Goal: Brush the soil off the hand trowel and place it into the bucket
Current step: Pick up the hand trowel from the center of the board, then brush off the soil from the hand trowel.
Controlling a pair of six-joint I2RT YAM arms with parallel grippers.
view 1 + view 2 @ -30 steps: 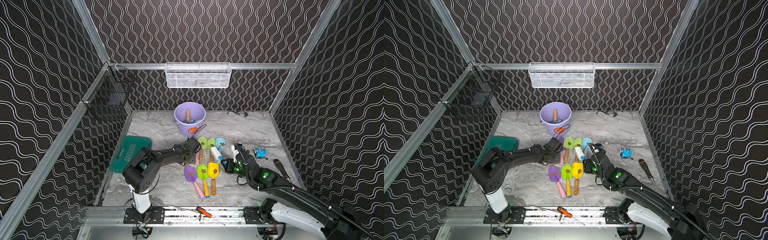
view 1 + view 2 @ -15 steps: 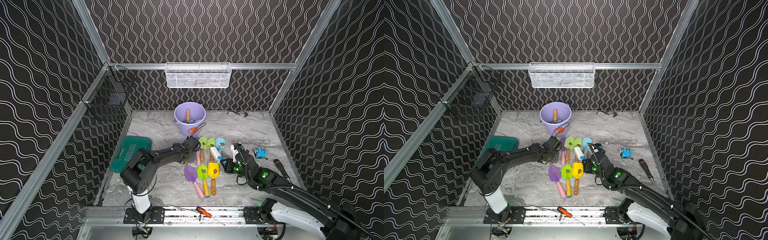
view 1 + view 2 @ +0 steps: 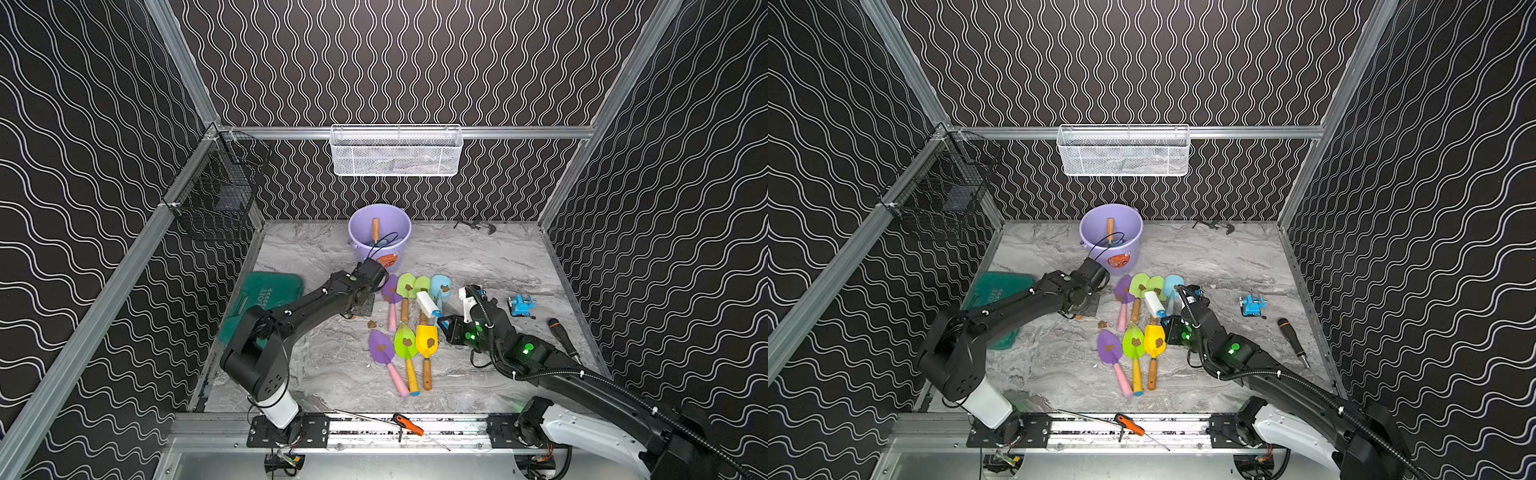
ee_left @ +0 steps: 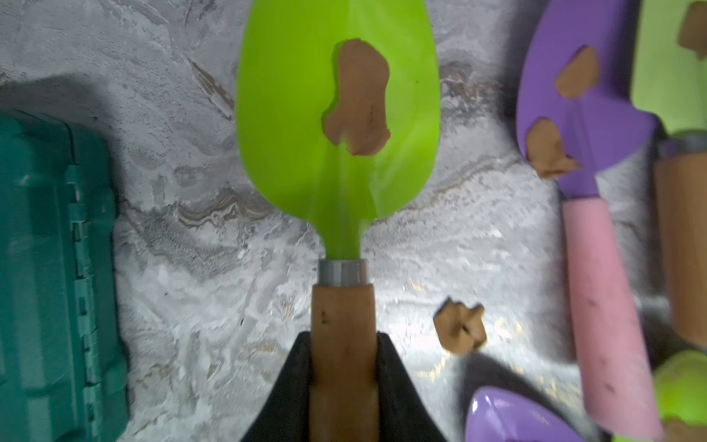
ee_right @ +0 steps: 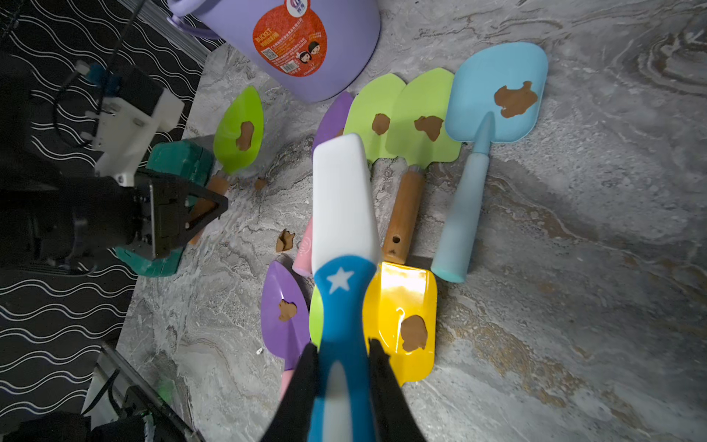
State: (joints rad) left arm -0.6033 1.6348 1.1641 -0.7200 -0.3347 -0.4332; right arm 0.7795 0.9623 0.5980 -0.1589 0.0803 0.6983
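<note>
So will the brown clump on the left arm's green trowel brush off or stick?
Probably sticks a bit: the soil clump lies pressed flat on the lime-green trowel blade, like clay. Likely comes off whole, not as dust, judging by the loose clump nearby. The blade looks smooth, so it may slide.

Light from above lies bright and even on the marble bench (image 3: 478, 266); both top views are sharp. The left wrist view is mostly clear. In the right wrist view, glare sits on the yellow trowel blade (image 5: 398, 302).
</note>
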